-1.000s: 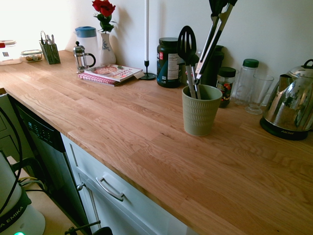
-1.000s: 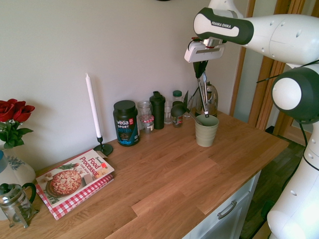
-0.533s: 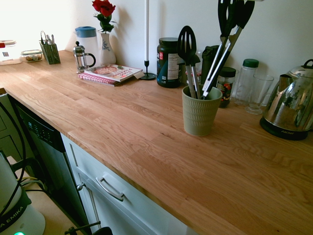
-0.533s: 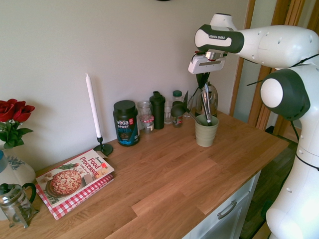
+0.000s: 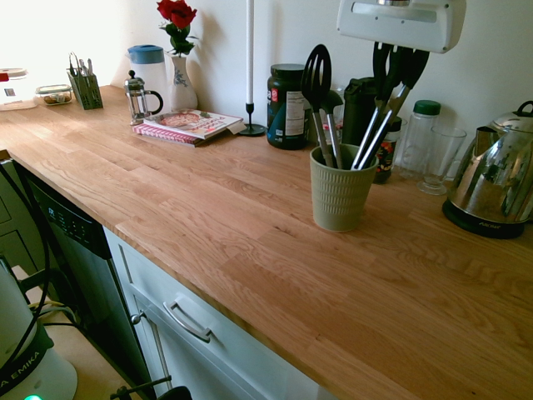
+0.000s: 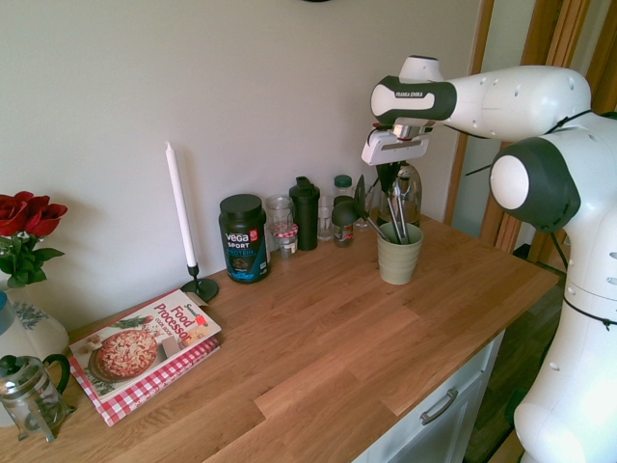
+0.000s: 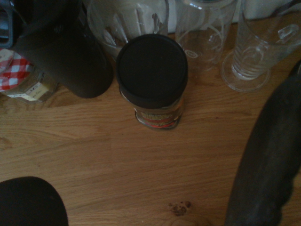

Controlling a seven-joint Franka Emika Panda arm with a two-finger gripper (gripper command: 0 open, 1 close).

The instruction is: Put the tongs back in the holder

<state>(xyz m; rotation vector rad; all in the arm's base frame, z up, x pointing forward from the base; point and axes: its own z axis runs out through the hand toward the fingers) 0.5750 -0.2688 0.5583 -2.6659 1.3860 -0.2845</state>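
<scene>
- The white robot arm (image 6: 521,101) reaches above the wooden counter (image 5: 208,217), lower than a second ago.
- The gripper (image 5: 400,71), clenched on the tongs (image 5: 377,133), now shows its white body in the first exterior view.
- The tongs, black tips up, stand with their silver lower ends inside the holder (image 5: 340,200), deeper than before.
- The green holder remains left of the kettle (image 5: 493,179).
- The slotted spatula (image 5: 317,79) leans inside it, left of the tongs.
</scene>
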